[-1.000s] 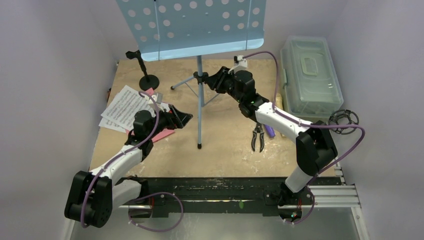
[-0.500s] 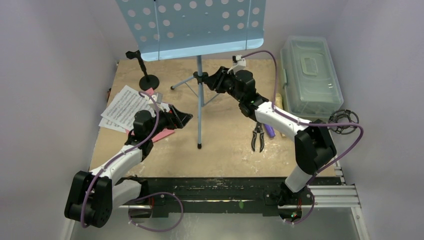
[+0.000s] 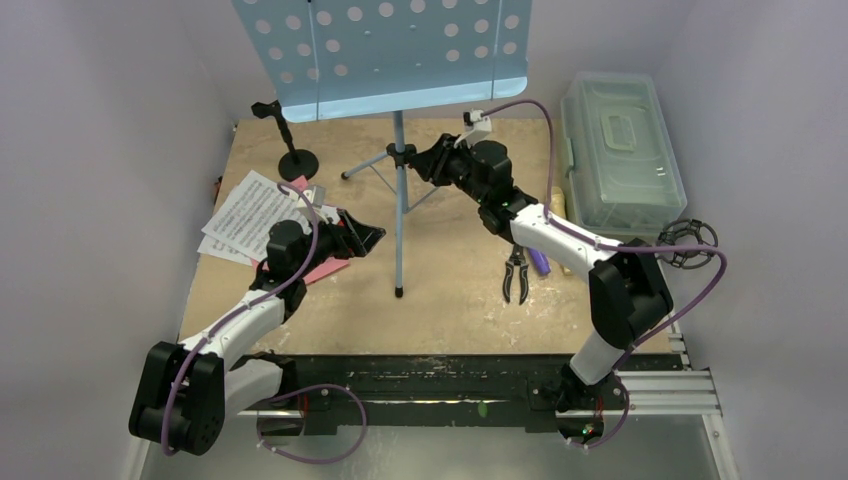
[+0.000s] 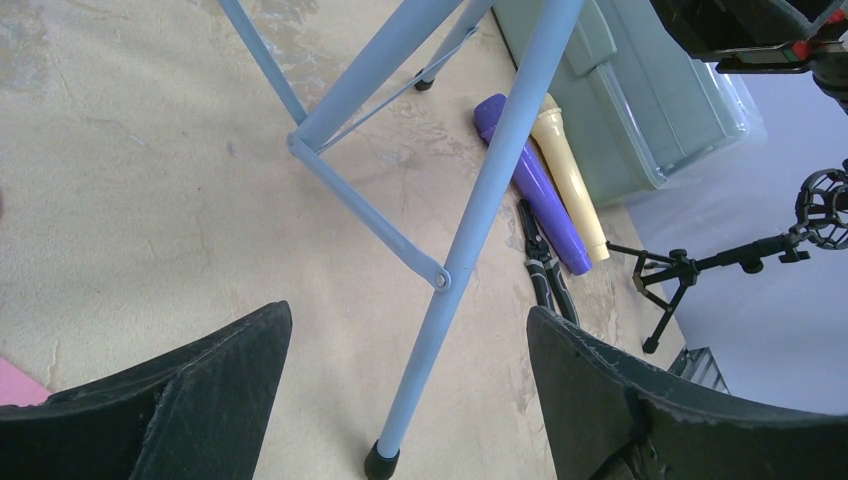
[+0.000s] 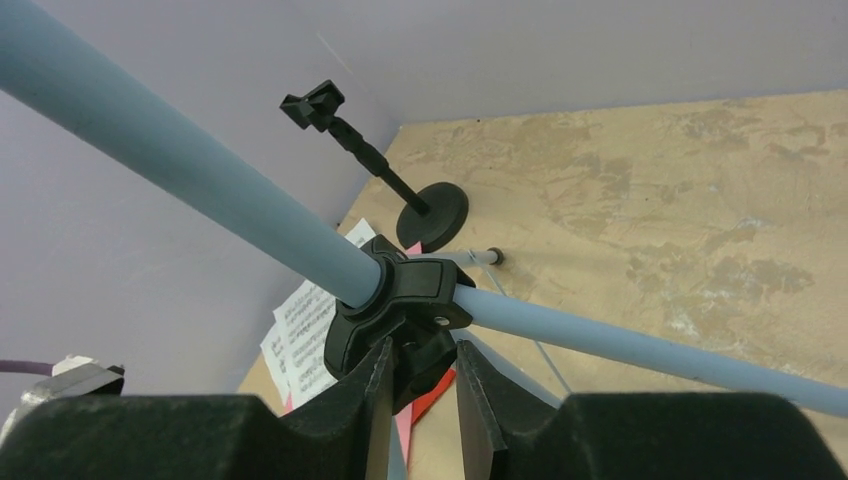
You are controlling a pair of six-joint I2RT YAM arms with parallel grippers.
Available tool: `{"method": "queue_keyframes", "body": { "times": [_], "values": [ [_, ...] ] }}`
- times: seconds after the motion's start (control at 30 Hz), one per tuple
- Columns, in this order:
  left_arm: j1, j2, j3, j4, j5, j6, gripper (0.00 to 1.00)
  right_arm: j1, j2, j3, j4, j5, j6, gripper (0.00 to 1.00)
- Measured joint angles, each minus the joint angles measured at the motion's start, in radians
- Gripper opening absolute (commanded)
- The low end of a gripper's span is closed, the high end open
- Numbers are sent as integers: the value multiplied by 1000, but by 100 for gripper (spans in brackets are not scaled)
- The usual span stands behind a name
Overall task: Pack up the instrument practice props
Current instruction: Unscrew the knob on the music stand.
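The blue music stand (image 3: 399,215) stands upright in the upper middle of the table (image 3: 460,320), its perforated desk (image 3: 385,45) filling the top of the overhead view. The right hand (image 5: 422,350) reaches in from the right and is clenched on the black clamp (image 5: 400,290) where the stand's legs meet the pole, a finger pressed to each side of it. The left hand (image 4: 405,318) hovers at centre left with its fingers spread wide and nothing in them. One leg of the stand runs between them in the wrist view, untouched. White sheet music (image 3: 250,215) and a red page (image 3: 325,270) lie at the left edge under that arm, with the black round-base pole (image 3: 293,150) upright just above them. At the right, the purple microphone (image 4: 535,190) and cream microphone (image 4: 572,180) lie side by side, touching, near black pliers (image 3: 516,275) and next to the closed plastic box (image 3: 622,150). The black mic tripod (image 3: 688,243) stands further right, on the table's right edge.
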Motion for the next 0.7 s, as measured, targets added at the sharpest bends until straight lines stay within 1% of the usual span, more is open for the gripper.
{"method": "queue_keyframes", "body": {
  "times": [0.07,0.2,0.37,0.7],
  "values": [
    [0,0,0,0,0,0,87,-1,0,-7,18,-12,-28,0],
    [0,0,0,0,0,0,87,-5,0,-21,57,-47,-111,0],
    [0,0,0,-1,0,0,87,-7,0,-45,124,-97,-292,0],
    [0,0,2,-4,0,0,87,-3,-2,-146,331,-224,-772,0]
  ]
}}
